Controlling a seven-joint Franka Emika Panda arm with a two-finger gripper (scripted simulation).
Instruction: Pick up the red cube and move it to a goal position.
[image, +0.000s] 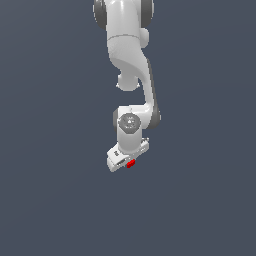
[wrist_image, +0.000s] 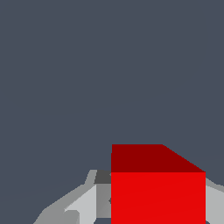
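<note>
**Red cube at the gripper's tip, goal not in sight**

We start with the small, bright red, plain-faced cube (image: 131, 163): in the exterior view it shows as a red speck at the lower edge of the white robot gripper (image: 125, 161), at about six o'clock from the round grey wrist joint (image: 129, 121). In the wrist view the cube (wrist_image: 157, 188) looms large, with pale grey finger parts (wrist_image: 85, 203) showing on both sides of it. We judge the fingers closed on the cube, flanking it so it travels with the arm. The white jointed arm (image: 131, 55) reaches down from twelve o'clock. Around everything lies a flat dark slate-grey ground (image: 50, 200); we see no goal marker, so we cannot judge the remaining travel.
</note>
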